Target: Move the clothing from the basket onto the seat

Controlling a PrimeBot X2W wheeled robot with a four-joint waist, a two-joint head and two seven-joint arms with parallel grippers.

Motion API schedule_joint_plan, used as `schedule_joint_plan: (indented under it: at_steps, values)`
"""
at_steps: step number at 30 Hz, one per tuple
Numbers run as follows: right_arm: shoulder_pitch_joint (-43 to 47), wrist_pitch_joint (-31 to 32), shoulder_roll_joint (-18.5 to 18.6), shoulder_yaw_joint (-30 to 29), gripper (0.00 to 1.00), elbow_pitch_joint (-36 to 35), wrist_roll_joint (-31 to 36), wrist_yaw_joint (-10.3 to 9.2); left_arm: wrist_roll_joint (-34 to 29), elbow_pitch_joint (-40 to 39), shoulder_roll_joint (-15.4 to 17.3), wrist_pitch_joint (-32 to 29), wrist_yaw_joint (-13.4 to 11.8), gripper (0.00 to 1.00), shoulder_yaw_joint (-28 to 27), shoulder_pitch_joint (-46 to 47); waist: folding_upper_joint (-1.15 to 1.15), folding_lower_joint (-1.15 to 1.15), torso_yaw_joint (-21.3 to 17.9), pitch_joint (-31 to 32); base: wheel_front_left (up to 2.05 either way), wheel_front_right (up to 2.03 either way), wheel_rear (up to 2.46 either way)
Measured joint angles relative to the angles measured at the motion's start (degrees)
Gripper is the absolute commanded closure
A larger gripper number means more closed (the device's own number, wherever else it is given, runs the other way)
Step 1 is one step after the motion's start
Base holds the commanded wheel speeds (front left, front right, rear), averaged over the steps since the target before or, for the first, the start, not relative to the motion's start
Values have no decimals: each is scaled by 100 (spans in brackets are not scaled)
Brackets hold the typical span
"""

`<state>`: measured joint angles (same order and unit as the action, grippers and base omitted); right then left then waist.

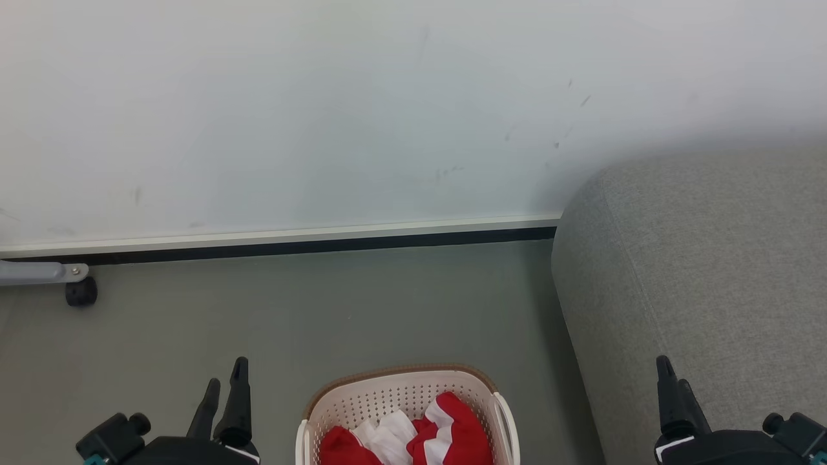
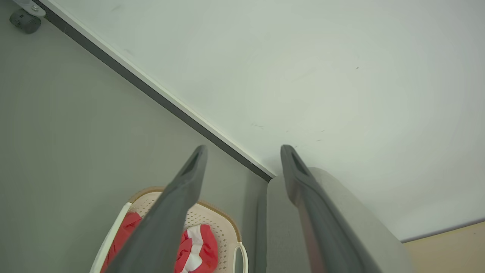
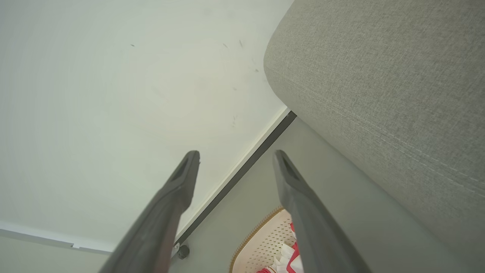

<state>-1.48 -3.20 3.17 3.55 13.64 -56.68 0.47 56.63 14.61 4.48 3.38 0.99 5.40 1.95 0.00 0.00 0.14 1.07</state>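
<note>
Clothing (image 1: 413, 436) lies heaped in the basket (image 1: 362, 400) at the bottom centre of the head view, the seat (image 1: 698, 271) rising along the right edge. Left gripper (image 1: 226, 373) at lower left and right gripper (image 1: 672, 373) at lower right both stand wide and empty. A shallow pinch on one loose fold could slip, dropping a garment on the floor (image 1: 323, 310), or a finger might catch the basket's perforated wall.

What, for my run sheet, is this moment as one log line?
stage: pick not begun | clothing: in basket | seat: right of basket | left gripper: open, empty | right gripper: open, empty
</note>
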Motion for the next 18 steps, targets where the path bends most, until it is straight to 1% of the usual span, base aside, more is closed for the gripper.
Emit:
schedule_joint_plan:
  at_steps: [3, 4, 6, 7, 18]
  values:
    - [32, -65, 13, 76, 0, -25, 274, -37, -282, -29, 24, 47, -54, 0, 59, -2, 0, 0, -4, 16, 0, 0, 0]
    - [32, -65, 13, 76, 0, -25, 274, -37, -282, -29, 24, 47, -54, 0, 59, -2, 0, 0, -4, 16, 0, 0, 0]
    - [64, -140, 48, 145, 0, -43, 534, -77, -555, -66, 58, 126, -86, 0, 115, -5, 0, 0, -5, 28, 0, 0, 0]
    - [64, -140, 48, 145, 0, -43, 534, -77, -555, -66, 58, 126, -86, 0, 115, -5, 0, 0, -5, 28, 0, 0, 0]
    - [98, -359, 83, 410, 0, -151, 1469, -216, -1557, -194, 130, 354, -252, 0, 282, -22, 0, 0, -3, 59, 0, 0, 0]
